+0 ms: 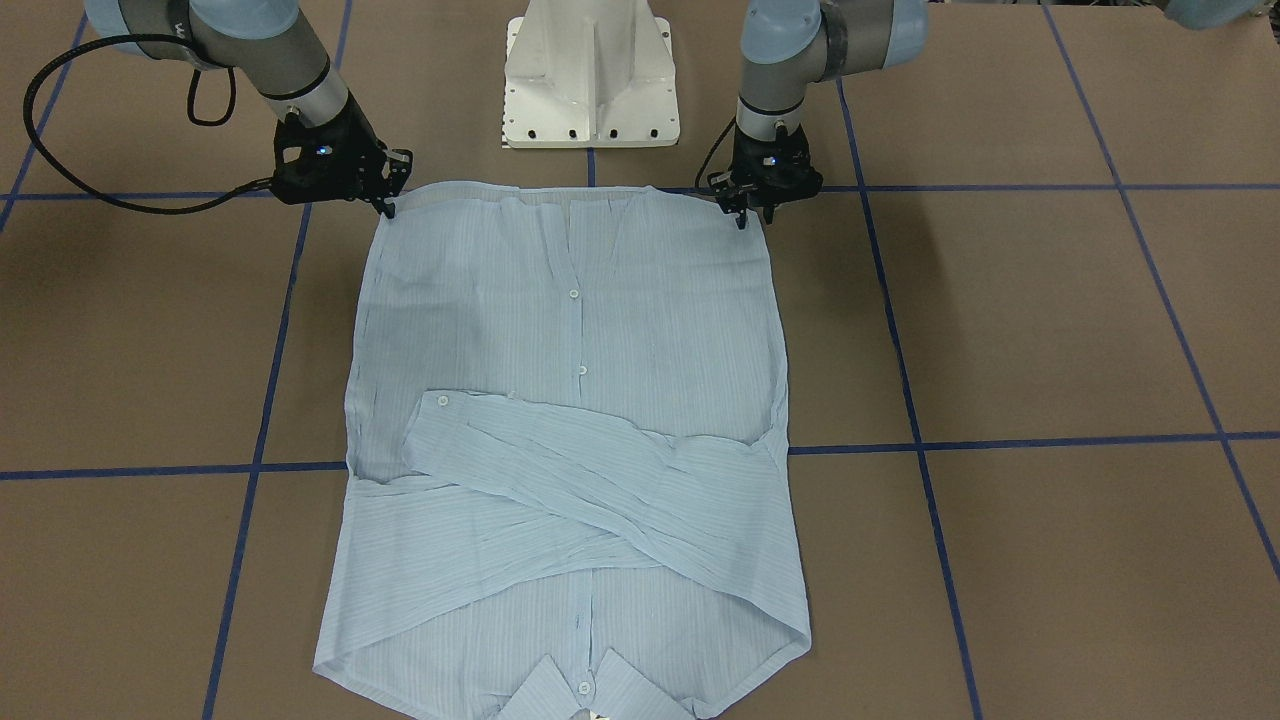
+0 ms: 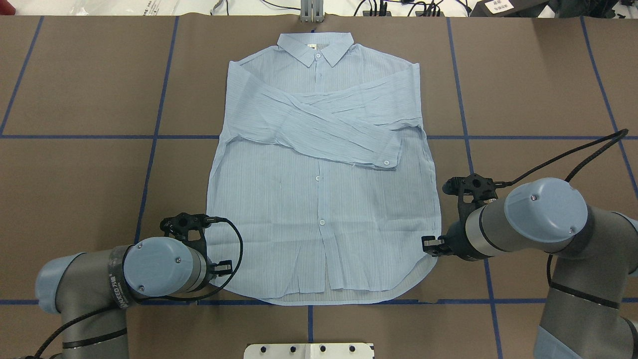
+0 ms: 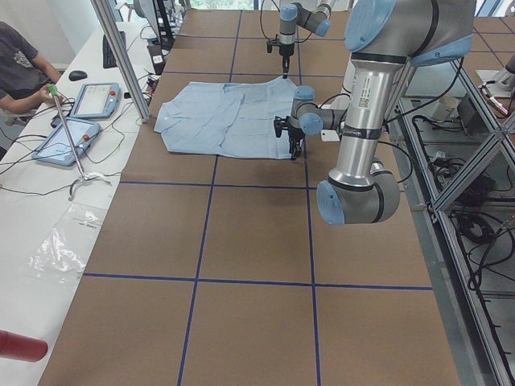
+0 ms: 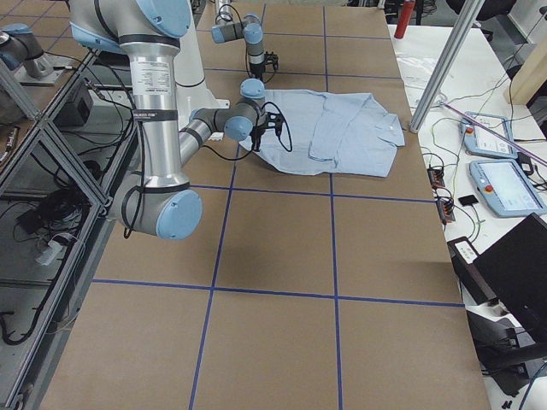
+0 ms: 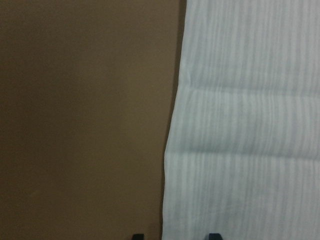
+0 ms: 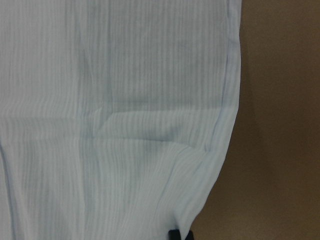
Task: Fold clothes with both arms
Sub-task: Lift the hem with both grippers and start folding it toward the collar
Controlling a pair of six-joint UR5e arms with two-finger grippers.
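Light-blue shirt [image 1: 640,320] lies flat, buttons up, on the brown surface [image 1: 1050,330]: collar [image 1: 560,690] farthest, sleeves [image 1: 600,480] crossed over the chest, hem nearest. At the hem corners, the right arm [image 1: 300,85] has its jaws pinched on fabric; the left arm [image 1: 790,60] has its jaws parted, straddling the edge.

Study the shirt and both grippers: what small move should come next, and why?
Probably shut the left gripper on the shirt edge. The shirt lies flat, sleeves crossed, with a gripper at each bottom corner; the left wrist view shows its fingertips apart, astride the edge. Whether the right gripper already grips is unclear.
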